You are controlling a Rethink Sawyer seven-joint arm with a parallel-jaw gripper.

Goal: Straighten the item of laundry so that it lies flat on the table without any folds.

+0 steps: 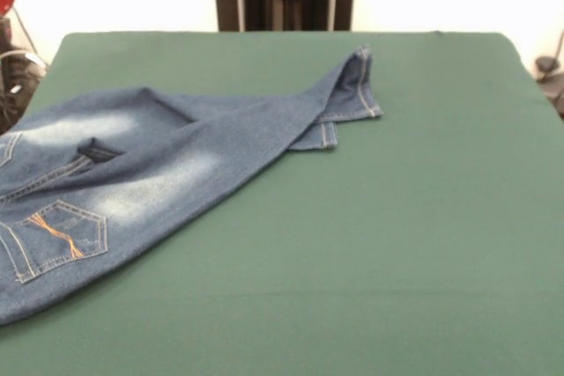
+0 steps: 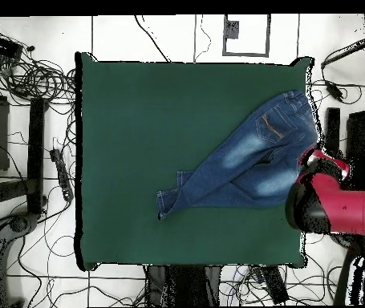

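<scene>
Your red and black arm (image 2: pixel 338 204) lies drawn back past the table's right edge in the overhead view, its bulky joint overlapping that edge; you cannot tell how the gripper stands. The jeans (image 2: pixel 245 164) sprawl diagonally across the right half of the green table (image 2: pixel 137 120), legs overlapped and creased, hems near centre. Cables (image 2: pixel 33 80) litter the floor at left.

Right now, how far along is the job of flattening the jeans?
Little looks done: the jeans lie diagonally on the table, legs overlapped and hems bunched. Nothing is in hand; the red arm sits off the table's edge. Both legs need spreading and smoothing.
</scene>
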